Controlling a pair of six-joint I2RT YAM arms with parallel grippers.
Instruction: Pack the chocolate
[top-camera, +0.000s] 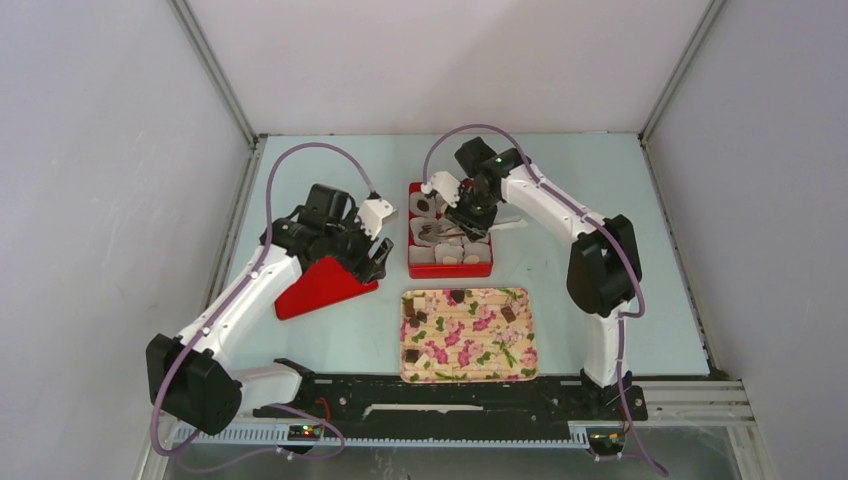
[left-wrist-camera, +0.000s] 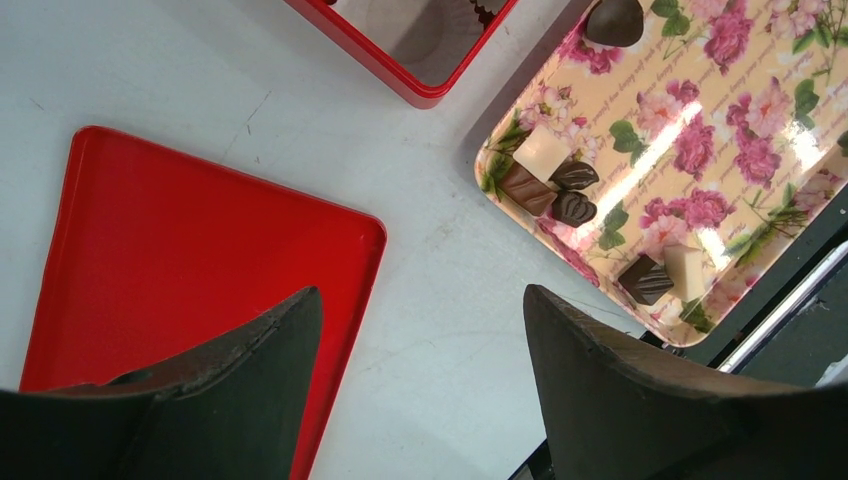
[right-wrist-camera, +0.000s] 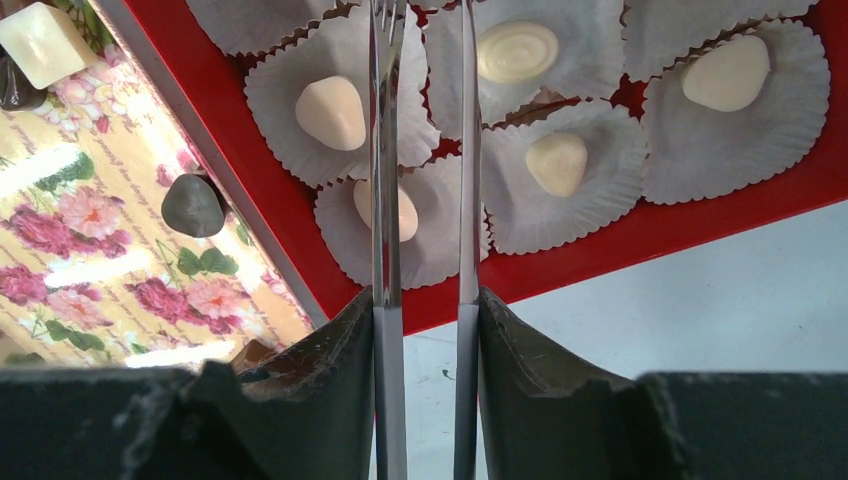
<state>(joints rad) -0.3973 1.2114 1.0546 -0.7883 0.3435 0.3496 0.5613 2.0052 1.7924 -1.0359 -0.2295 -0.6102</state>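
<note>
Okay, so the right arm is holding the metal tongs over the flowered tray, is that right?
Not quite. The right arm does hold the metal tongs, but over the red box of paper cups, not the flowered tray. The right wrist view shows it.

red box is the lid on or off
Off. The red box stands open, paper cups and chocolates showing inside; the red lid lies on the table beside it.

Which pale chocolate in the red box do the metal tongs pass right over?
The pale chocolate lowest in the right wrist view, nearest the pincer: one arm of the tongs crosses it. The others lie clear.
</note>
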